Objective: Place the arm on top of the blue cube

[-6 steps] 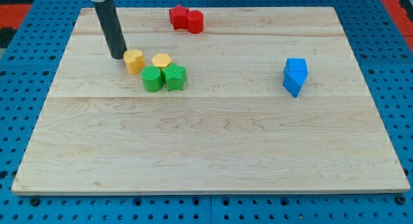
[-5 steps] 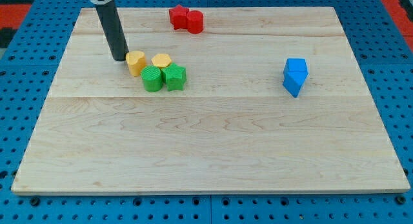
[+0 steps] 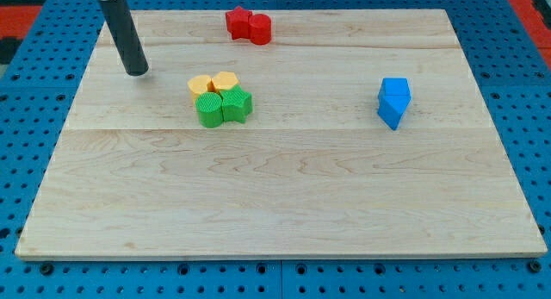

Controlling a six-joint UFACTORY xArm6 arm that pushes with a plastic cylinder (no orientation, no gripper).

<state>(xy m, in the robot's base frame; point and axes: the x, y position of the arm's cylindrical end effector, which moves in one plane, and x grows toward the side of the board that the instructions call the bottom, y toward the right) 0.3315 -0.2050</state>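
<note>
**Eight blocks on a wooden board, rod tip far from the blue cube**

Eight small coloured blocks lie on a pale wooden board (image 3: 284, 204) that rests on a blue pegboard table (image 3: 26, 161) dotted with holes. The near half of the board, toward the view's bottom, is bare wood.

Moving up from there, the blue cube (image 3: 393, 102) and a blue triangular block come first. They touch on the view's right side, the triangular block in front, turned so that one corner points toward the view's bottom.

At about the same depth, left of centre, four blocks are packed into a tight cluster, touching each other. A green cylinder with a ribbed top (image 3: 208, 110) is at the near left, and a green block of angular shape (image 3: 237, 104) is at the near right. Just behind them are a yellow block (image 3: 201, 84) on the left and a yellow hexagonal block (image 3: 225, 80) on the right.

Farther up and to the view's left, my tip (image 3: 136, 72) rests on the board. It stands apart from the cluster, touches no block, and is well apart from the blue cube across the board. The arm ends in a plain dark rod, with no pincer to open or close.

Farthest away, near the board's top edge, two red blocks touch: a red block of irregular shape (image 3: 238, 21) and a red cylinder (image 3: 259, 28) to its right.
</note>
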